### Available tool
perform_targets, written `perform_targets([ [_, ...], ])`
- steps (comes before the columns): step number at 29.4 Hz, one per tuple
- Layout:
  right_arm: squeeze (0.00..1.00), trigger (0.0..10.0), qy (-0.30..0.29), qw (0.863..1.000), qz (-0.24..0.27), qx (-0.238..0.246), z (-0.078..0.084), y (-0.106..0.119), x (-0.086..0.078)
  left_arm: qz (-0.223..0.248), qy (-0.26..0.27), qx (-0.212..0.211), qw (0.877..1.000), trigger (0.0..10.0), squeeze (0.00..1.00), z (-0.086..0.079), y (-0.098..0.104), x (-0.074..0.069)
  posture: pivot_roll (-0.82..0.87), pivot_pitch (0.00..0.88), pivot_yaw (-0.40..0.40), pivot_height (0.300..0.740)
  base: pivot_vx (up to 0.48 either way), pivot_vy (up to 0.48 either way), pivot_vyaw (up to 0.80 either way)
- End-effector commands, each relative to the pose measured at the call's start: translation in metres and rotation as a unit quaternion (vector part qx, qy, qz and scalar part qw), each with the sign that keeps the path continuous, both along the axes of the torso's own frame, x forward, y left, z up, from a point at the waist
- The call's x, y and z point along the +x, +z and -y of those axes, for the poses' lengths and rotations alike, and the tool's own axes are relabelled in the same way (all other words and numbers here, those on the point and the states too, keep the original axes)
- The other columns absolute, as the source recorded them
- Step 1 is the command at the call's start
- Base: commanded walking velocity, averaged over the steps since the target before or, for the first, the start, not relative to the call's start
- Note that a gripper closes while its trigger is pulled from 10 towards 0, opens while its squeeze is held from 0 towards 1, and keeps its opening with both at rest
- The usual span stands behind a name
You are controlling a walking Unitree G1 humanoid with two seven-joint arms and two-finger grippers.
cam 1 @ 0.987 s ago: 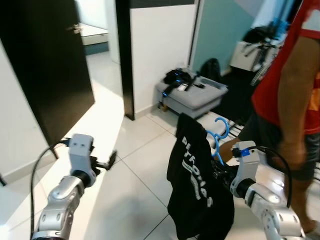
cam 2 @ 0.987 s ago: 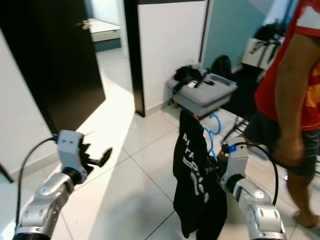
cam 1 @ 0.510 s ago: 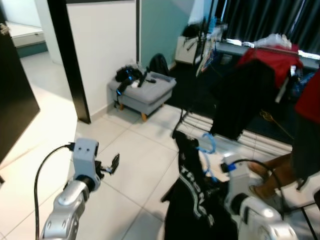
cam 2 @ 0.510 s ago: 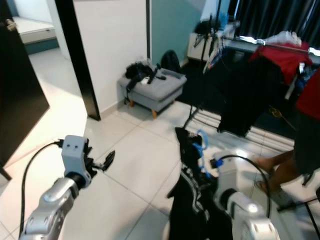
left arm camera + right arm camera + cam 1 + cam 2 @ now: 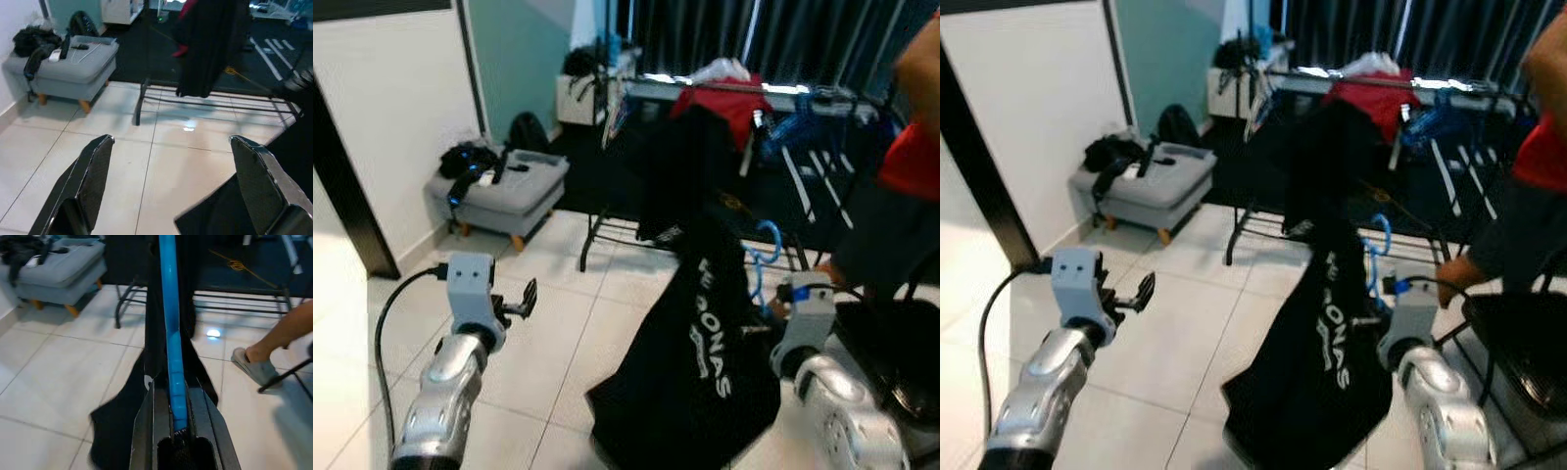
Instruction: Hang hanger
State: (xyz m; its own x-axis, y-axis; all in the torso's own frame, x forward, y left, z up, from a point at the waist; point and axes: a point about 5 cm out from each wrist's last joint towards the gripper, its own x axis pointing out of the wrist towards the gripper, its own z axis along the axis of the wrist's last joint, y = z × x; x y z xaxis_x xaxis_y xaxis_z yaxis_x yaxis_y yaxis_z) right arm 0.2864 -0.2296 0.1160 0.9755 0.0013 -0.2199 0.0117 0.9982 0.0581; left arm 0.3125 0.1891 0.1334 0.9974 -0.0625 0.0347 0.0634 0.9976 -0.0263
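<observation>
Eye views: my right gripper (image 5: 781,328) holds the blue hanger (image 5: 762,257) upright, a black shirt (image 5: 700,362) draped from it, in front of the clothes rack (image 5: 1361,93). My left gripper (image 5: 524,299) is raised over the tiled floor (image 5: 568,333), holding nothing. A person (image 5: 1528,186) stands at right. Left wrist view: my jaws are spread wide; a grey ottoman (image 5: 73,63) stands on the floor beyond them. Right wrist view: my jaws pinch the hanger's blue bar.
</observation>
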Motion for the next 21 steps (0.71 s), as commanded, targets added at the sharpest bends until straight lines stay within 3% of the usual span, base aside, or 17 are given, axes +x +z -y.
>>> perform_targets([
  [1, 0.00, 10.0, -0.003, 0.999, 0.033, -0.005, -0.002, 0.010, 0.005, -0.004, 0.005, 0.003, 1.000, 10.0, 0.00, -0.004, -0.002, 0.000, -0.07, 0.000, -0.018, 0.740, 0.292, 0.000, 0.00],
  [10, 0.00, 10.0, -0.026, 0.999, 0.035, 0.005, 0.000, 0.004, 0.011, 0.002, -0.003, 0.006, 1.000, 10.0, 0.00, 0.001, 0.000, 0.005, -0.06, 0.000, -0.024, 0.740, 0.330, 0.000, 0.00],
  [21, 0.00, 10.0, -0.040, 0.999, 0.036, 0.004, 0.008, 0.005, 0.016, -0.004, -0.015, 0.017, 1.000, 10.0, 0.00, 0.005, -0.002, 0.006, -0.05, 0.000, -0.025, 0.740, 0.349, 0.000, -0.71],
])
